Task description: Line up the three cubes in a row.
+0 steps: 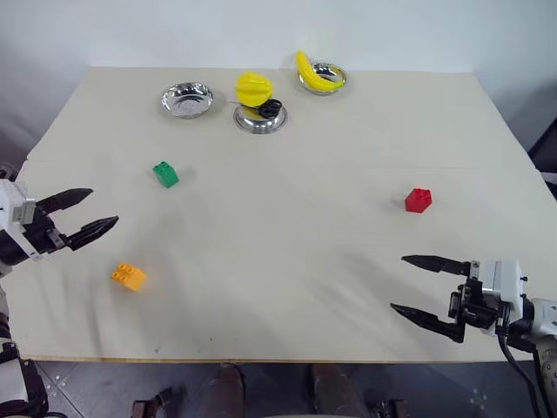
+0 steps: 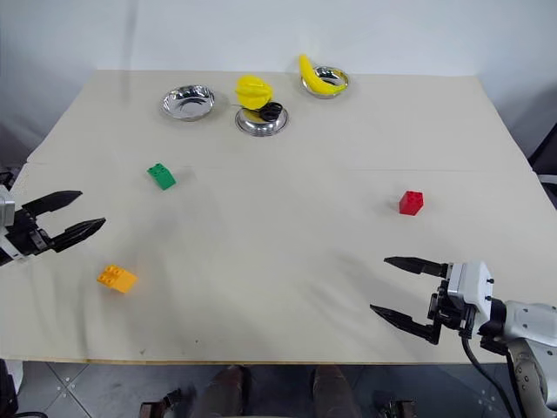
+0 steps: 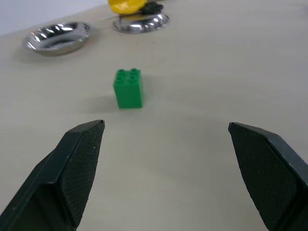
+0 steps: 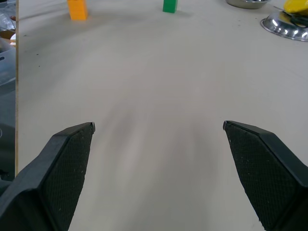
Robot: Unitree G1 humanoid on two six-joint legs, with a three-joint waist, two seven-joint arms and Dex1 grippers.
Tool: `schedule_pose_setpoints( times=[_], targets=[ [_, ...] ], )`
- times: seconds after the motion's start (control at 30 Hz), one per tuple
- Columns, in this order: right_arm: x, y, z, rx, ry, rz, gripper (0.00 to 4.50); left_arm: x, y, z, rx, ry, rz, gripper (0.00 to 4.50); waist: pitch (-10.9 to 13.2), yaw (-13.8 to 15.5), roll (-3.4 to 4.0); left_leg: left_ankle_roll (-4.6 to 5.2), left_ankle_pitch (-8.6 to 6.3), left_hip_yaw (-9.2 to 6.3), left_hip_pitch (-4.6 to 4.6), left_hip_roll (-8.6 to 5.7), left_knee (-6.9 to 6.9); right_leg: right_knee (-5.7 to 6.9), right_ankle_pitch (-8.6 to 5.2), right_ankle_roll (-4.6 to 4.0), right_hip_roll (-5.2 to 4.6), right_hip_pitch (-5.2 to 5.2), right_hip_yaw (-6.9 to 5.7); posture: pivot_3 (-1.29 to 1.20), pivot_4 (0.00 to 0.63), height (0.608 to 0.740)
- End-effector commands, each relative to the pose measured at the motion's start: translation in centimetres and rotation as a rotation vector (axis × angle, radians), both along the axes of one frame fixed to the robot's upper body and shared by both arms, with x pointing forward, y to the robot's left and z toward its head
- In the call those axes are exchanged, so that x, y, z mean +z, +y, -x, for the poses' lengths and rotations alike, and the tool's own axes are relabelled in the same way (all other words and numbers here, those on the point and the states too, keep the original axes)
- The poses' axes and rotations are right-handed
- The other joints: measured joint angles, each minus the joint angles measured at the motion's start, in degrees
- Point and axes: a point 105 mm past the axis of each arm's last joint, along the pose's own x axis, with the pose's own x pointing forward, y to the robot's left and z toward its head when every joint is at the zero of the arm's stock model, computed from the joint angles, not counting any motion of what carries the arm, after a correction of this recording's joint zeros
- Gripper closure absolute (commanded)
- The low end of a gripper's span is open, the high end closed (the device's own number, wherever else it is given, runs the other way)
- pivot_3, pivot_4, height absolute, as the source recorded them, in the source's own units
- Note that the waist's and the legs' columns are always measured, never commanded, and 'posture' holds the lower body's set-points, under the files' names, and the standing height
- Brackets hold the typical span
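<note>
— So where are the three cubes seen?

— From the head, all three are seen spread out on the tabletop (image 1: 287,261). The green cube (image 1: 165,174) is on the left side, the orange-yellow cube (image 1: 129,277) is nearer the front edge on the left, and the red cube (image 1: 418,200) is far over on the right. No row is made yet.

— What is shown by the wrist views?

— In the left wrist view the green cube (image 3: 128,88) is seen close up, with its studs on top, standing past the two fingers. The red cube is not caught there. In the right wrist view the orange-yellow cube (image 4: 77,9) and the green cube (image 4: 169,6) are seen far away across the tabletop.

— And the fingers?

— The left gripper (image 1: 87,213) is held over the left edge with its fingers spread wide, and nothing is held. The right gripper (image 1: 419,287) is held near the front right, fingers spread wide too, and nothing is held.

— What else is seen?

— Three steel bowls (image 1: 186,99) and yellow toy fruits (image 1: 253,88) are seen at the back.
</note>
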Motion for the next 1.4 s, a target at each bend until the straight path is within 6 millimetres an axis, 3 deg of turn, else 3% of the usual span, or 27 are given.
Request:
schedule_pose_setpoints(
  times=[0.03, 0.13, 0.23, 0.33, 0.4, 0.5, 0.57, 0.7, 0.83, 1.03, 1.13, 1.27, 1.4],
  targets=[
    [0.5, -0.3, -0.2, -0.011, -0.024, -0.005, 0.0, 1.3, 0.1, 0.2, 0.006, -0.046, 0.0, 0.15, 0.0, 0.0, 0.0, 0.0, 0.0, 0.0, 0.0, 0.0, 0.0, 0.0, 0.0, 0.0, 0.0, 0.0, 0.0, 0.0, 0.15, 0.74],
    [1.0, -1.0, -0.7, -0.06, -0.042, -0.023, 0.0, 2.5, -0.7, -0.2, -0.021, -0.06, 0.088, 0.15, 0.0, 0.0, 0.0, 0.0, 0.0, 0.0, 0.0, 0.0, 0.02, 0.0, 0.0, 0.0, 0.0, 0.01, 0.0, 0.0, 0.15, 0.74],
    [1.4, -2.0, -0.8, -0.148, -0.066, -0.055, 0.0, 3.9, -3.1, 0.1, -0.093, -0.113, 0.177, 0.15, 0.0, 0.2, 0.0, 0.01, 0.0, -0.05, -0.05, 0.0, 0.05, 0.04, 0.0, 0.0, -0.01, 0.02, -0.02, 0.0, 0.15, 0.74],
    [2.0, -5.1, -1.1, -0.397, -0.105, -0.168, 0.0, 3.3, -8.0, 1.7, -0.249, -0.116, 0.11, 0.15, 0.0, 0.1, 0.0, 0.0, -0.01, -0.06, -0.07, 0.0, 0.02, -0.01, 0.0, 0.0, -0.04, 0.02, 0.0, 0.0, 0.15, 0.74],
    [2.0, -6.5, -1.0, -0.507, -0.106, -0.223, 0.0, 3.0, -10.0, 2.4, -0.309, -0.092, 0.108, 0.15, 0.0, 0.1, 0.0, -0.01, -0.01, -0.05, -0.09, 0.0, 0.0, -0.05, 0.0, 0.0, -0.06, 0.02, 0.0, 0.0, 0.15, 0.74],
    [0.5, -10.9, -0.5, -0.765, -0.133, -0.228, 0.0, 1.7, -14.6, 3.9, -0.518, -0.024, 0.036, 0.15, 0.0, 0.2, -0.02, -0.01, -0.01, -0.05, -0.07, 0.01, 0.02, -0.05, 0.0, 0.0, -0.03, 0.04, -0.01, 0.0, 0.15, 0.74],
    [0.1, -11.9, -0.8, -0.823, -0.148, -0.205, 0.0, 0.2, -16.4, 5.0, -0.634, 0.029, -0.046, 0.15, 0.0, 0.2, 0.01, 0.0, -0.01, -0.03, -0.02, -0.03, 0.04, -0.08, 0.01, 0.01, -0.03, 0.12, 0.03, 0.0, 0.15, 0.74],
    [-0.2, -11.5, -2.7, -0.807, -0.138, -0.144, 0.0, -0.2, -16.8, 5.1, -0.654, 0.049, -0.042, 0.15, 0.0, -1.2, 0.14, 0.01, -0.01, 0.21, 0.18, 0.03, -0.05, -0.05, 0.01, 0.02, 0.06, 0.11, 0.27, 0.0, 0.15, 0.74],
    [1.2, -10.5, -6.8, -0.801, -0.087, -0.158, 0.0, -0.5, -16.8, 4.9, -0.652, 0.056, -0.054, 0.15, 0.0, -2.2, 0.22, 0.0, -0.01, 0.25, 0.18, 0.14, -0.02, -0.01, 0.04, -0.02, 0.2, 0.07, 0.36, 0.0, 0.15, 0.74],
    [2.7, -10.1, -12.5, -1.022, 0.006, -0.185, 0.0, -0.5, -17.1, 4.9, -0.63, 0.022, -0.059, 0.15, 0.0, -1.7, 0.24, -0.02, 0.0, 0.2, 0.06, 0.15, -0.01, -0.01, 0.04, -0.02, 0.19, -0.07, 0.35, 0.0, 0.15, 0.74],
    [2.6, -9.3, -13.7, -1.071, 0.06, -0.242, 0.0, -0.5, -17.1, 5.0, -0.611, 0.015, -0.049, 0.15, 0.0, -1.1, 0.23, -0.02, 0.0, 0.15, -0.04, 0.12, -0.02, -0.04, 0.04, -0.02, 0.16, -0.11, 0.31, 0.0, 0.15, 0.74],
    [2.2, -6.0, -15.1, -1.009, 0.142, -0.316, 0.0, -0.7, -17.0, 5.3, -0.596, 0.017, -0.052, 0.15, 0.0, -1.4, 0.24, 0.0, -0.02, 0.12, -0.16, 0.1, -0.02, -0.07, 0.04, -0.03, 0.12, -0.18, 0.26, 0.0, 0.15, 0.74],
    [1.2, -5.7, -16.2, -1.076, 0.156, -0.286, 0.0, -0.7, -17.1, 5.3, -0.593, 0.008, -0.06, 0.15, 0.0, -1.6, 0.24, 0.0, -0.01, 0.12, -0.15, 0.1, 0.0, -0.04, 0.04, -0.03, 0.13, -0.19, 0.25, 0.0, 0.15, 0.74]
  ],
)
